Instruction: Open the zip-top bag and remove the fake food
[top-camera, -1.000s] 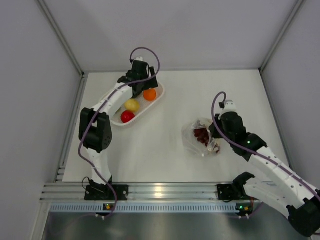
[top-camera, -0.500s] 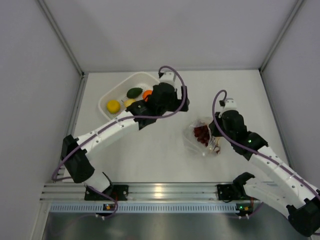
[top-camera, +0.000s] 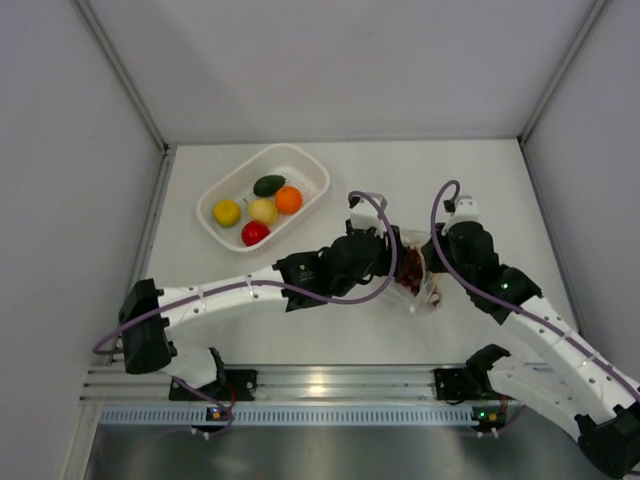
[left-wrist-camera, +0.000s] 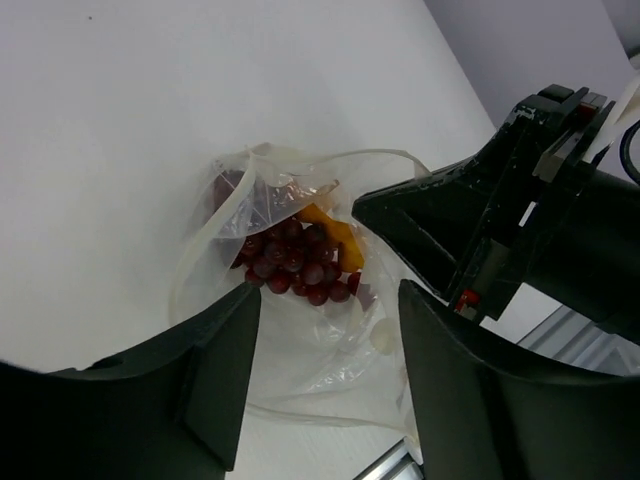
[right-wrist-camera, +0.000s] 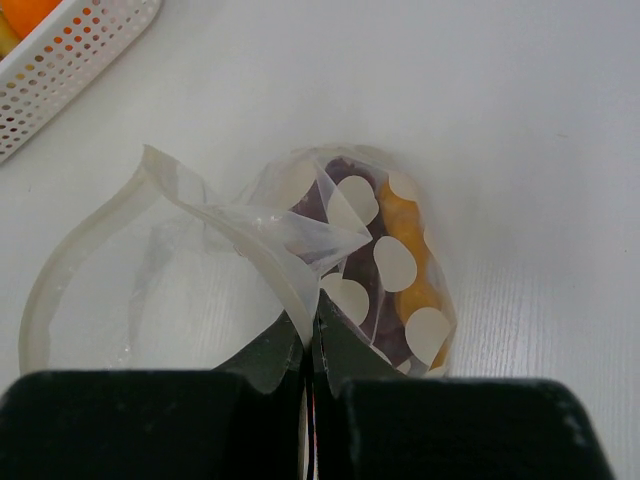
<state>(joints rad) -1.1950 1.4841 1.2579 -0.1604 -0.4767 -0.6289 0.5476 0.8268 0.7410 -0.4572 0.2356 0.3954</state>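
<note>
The clear dotted zip-top bag (top-camera: 412, 272) lies right of the table's centre with its mouth open. Inside are the purple grape bunch (left-wrist-camera: 292, 262) and a small orange-yellow piece (left-wrist-camera: 338, 234). My right gripper (right-wrist-camera: 312, 335) is shut on the bag's rim (right-wrist-camera: 290, 270) and holds it up. My left gripper (left-wrist-camera: 325, 350) is open and empty, its jaws spread just above the bag (left-wrist-camera: 330, 350) on the left side. The red apple (top-camera: 255, 233), orange (top-camera: 288, 199), two yellow lemons (top-camera: 227, 212) and the green avocado (top-camera: 268, 185) lie in the white basket (top-camera: 308, 163).
The white perforated basket stands at the back left; its corner shows in the right wrist view (right-wrist-camera: 70, 60). An aluminium rail (top-camera: 320, 382) runs along the near edge. Grey walls enclose the table on three sides.
My left arm has swung from the basket rightwards across the table to the bag. The basket now stands uncovered. My right gripper has kept its hold on the bag.
</note>
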